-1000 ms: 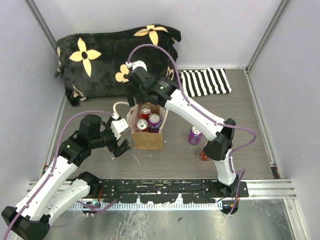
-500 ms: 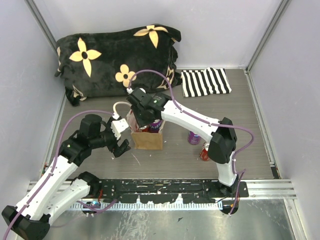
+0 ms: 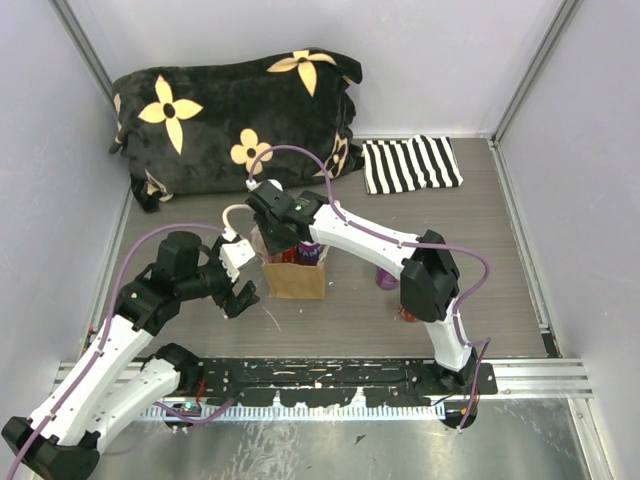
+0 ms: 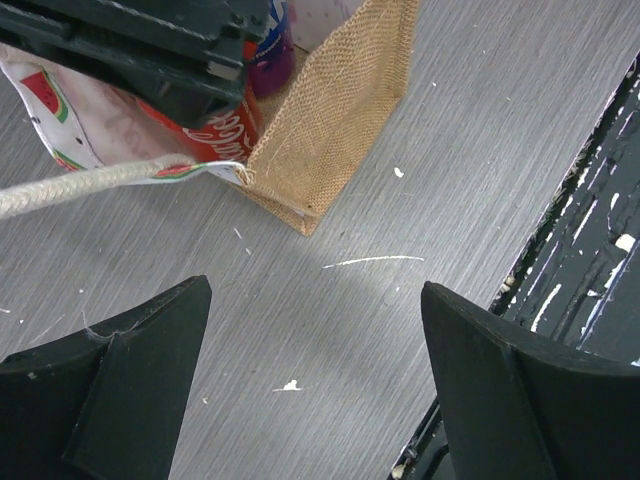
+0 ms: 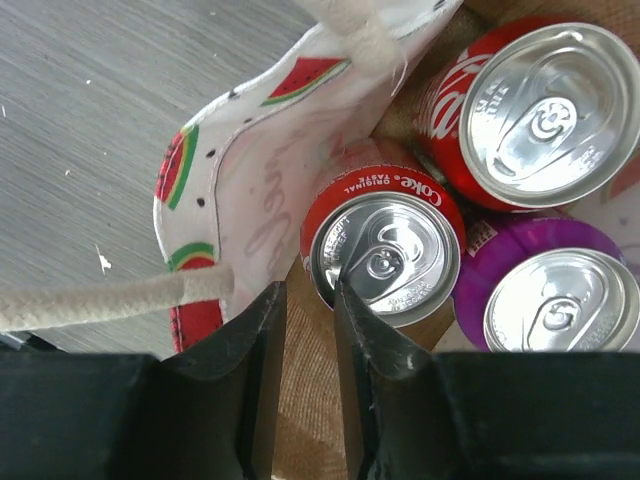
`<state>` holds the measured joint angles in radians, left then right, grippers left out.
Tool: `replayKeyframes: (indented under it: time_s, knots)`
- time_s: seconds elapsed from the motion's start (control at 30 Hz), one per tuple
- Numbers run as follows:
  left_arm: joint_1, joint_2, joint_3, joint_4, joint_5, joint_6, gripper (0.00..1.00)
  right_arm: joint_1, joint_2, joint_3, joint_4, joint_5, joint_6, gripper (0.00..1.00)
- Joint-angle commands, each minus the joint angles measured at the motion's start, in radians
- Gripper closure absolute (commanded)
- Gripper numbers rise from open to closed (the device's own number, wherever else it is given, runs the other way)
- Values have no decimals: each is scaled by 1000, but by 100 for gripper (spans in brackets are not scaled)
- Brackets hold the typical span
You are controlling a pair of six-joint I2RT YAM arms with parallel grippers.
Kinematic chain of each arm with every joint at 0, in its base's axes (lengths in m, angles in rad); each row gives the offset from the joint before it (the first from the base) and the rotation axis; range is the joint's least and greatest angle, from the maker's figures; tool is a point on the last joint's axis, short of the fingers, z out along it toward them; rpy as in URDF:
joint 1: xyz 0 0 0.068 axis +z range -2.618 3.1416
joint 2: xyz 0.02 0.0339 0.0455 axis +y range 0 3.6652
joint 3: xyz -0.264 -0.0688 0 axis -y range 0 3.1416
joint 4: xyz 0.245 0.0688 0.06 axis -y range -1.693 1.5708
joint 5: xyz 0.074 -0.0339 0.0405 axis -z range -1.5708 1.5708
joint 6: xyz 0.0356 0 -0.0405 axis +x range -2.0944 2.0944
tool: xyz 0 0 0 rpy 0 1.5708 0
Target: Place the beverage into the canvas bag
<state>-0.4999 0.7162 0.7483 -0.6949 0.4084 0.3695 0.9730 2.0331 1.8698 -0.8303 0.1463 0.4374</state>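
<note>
The canvas bag (image 3: 296,279) stands upright mid-table, tan with watermelon-print side panels (image 5: 240,190). Inside it stand three cans: a Coke can (image 5: 385,258), a second red can (image 5: 530,100) and a purple one (image 5: 555,295). My right gripper (image 5: 310,300) reaches down at the bag's rim (image 3: 283,248). It is partly shut, both fingers inside the bag by the Coke can. My left gripper (image 4: 315,340) hovers open over bare table just left of the bag (image 3: 240,287), holding nothing. A cream rope handle (image 4: 80,187) hangs beside it.
A purple can (image 3: 386,277) and a red can (image 3: 406,314) stand right of the bag, mostly hidden by the right arm. A black flowered cushion (image 3: 220,120) and a striped cloth (image 3: 410,165) lie at the back. A black rail (image 4: 590,270) runs along the near edge.
My right gripper came forward and down from behind the bag into its mouth and partly shut by the Coke can. The left arm has barely moved.
</note>
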Motion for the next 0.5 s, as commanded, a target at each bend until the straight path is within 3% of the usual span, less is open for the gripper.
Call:
replayKeyframes:
  time_s: [0.0,0.23,0.47]
  knots:
    - [-2,-26,21,-23,-6,-6,7,-32,39,13,57,35,-20,68]
    - [-2,-43,16,-38,-11,-4,7,-51,34,25,72,35,-23,67]
    - [-2,-40,21,-38,-2,9,7,-49,-24,76,73,27,-16,55]
